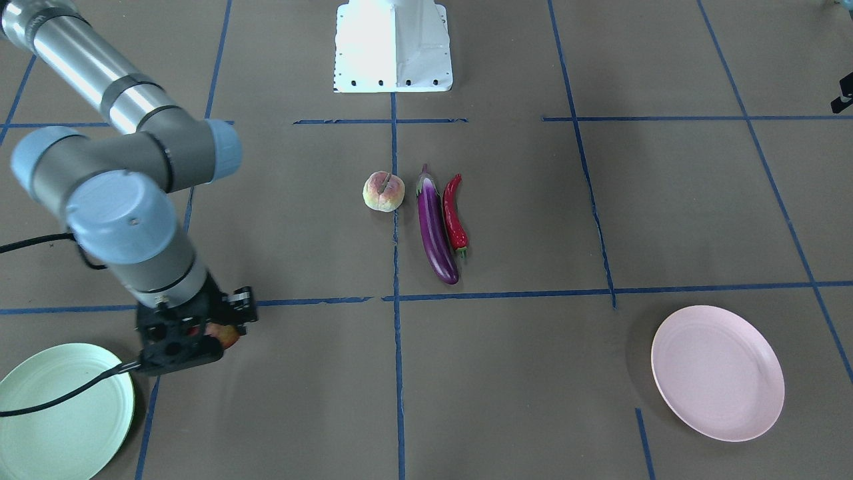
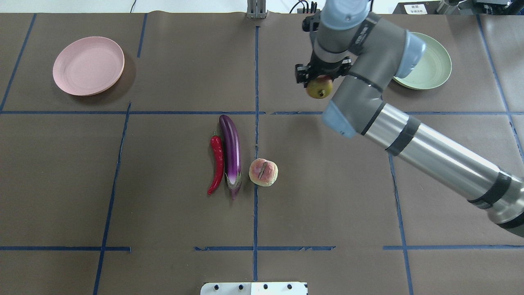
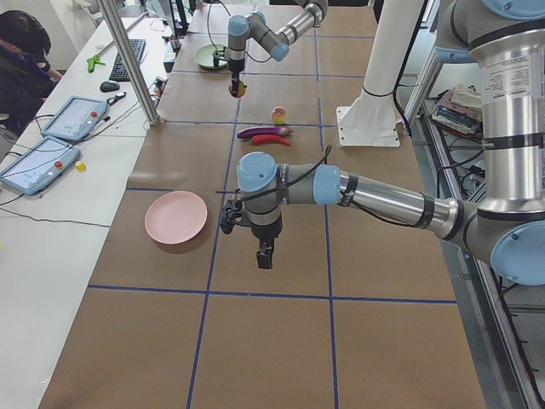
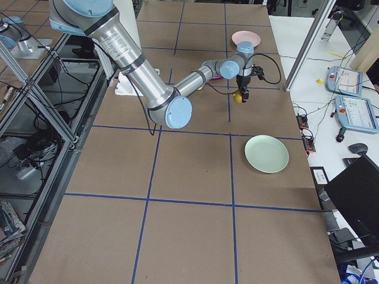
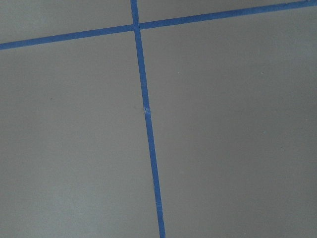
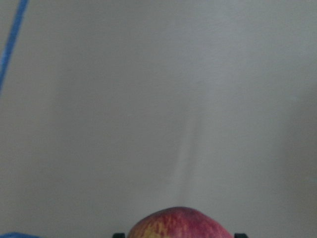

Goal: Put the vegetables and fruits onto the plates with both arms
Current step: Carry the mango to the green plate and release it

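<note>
Carrying the apple (image 2: 319,90) to the mint plate (image 2: 434,67)
Right gripper (image 2: 320,82): fingers clamped on the fruit, clear of the table; the plate lies at 3 o'clock in the overhead view. Centre over the plate, lower until contact, then release. Left gripper (image 3: 266,254): fingers wide open.

The right arm (image 2: 442,157) is a polished silver tube with black bands, grey joints and light blue caps. A black cable (image 1: 66,397) runs to its black tool (image 2: 320,82); the white base (image 1: 393,50) bears dark screw holes.
</note>
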Motion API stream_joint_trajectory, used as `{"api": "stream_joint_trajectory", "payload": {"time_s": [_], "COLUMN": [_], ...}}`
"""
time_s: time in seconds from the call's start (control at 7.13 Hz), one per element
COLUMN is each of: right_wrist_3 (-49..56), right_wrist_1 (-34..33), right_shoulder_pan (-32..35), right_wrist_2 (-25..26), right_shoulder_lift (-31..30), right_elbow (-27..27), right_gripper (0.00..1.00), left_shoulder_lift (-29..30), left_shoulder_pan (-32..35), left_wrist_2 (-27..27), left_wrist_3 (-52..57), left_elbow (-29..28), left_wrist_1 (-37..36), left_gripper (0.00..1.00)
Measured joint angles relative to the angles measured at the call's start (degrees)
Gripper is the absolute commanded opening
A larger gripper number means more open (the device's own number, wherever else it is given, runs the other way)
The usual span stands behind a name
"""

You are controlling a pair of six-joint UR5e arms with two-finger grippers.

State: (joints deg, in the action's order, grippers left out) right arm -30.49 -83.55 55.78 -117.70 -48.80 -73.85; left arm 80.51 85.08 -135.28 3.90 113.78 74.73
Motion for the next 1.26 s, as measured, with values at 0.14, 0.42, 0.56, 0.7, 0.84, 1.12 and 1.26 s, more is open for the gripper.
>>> {"api": "stream_joint_trajectory", "payload": {"time_s": [0.14,0.42,0.56,0.7,0.84,1.12,1.26], "right_wrist_3": [6.9,13.1,13.8,13.4,11.6,5.8,2.2], "right_wrist_1": [1.8,13.3,18.1,20.5,21.4,21.6,21.4], "right_shoulder_pan": [3.9,8.2,9.0,9.2,9.1,8.6,7.8], "right_wrist_2": [-1.8,-5.2,-6.6,-7.2,-7.4,-7.5,-7.5], "right_shoulder_lift": [-1.8,-6.2,-7.9,-8.7,-8.9,-8.5,-8.4], "right_elbow": [3.2,11.3,14.1,15.5,16.0,13.4,10.4], "right_gripper": [0.01,0.10,0.58,1.00,1.00,1.00,1.00], "left_shoulder_lift": [0.0,0.1,0.1,0.1,0.1,0.1,0.2], "left_shoulder_pan": [0.0,0.0,0.0,0.0,0.0,0.0,0.0], "left_wrist_2": [-0.8,-1.2,-1.3,-1.3,-1.3,-1.3,-1.3], "left_wrist_3": [0.0,-0.1,-0.1,-0.1,-0.1,-0.1,-0.1], "left_elbow": [0.0,0.0,0.0,0.0,0.0,0.0,0.0], "left_wrist_1": [0.0,0.0,0.0,0.0,0.0,0.0,0.1], "left_gripper": [1.00,1.00,1.00,1.00,1.00,1.00,1.00]}}
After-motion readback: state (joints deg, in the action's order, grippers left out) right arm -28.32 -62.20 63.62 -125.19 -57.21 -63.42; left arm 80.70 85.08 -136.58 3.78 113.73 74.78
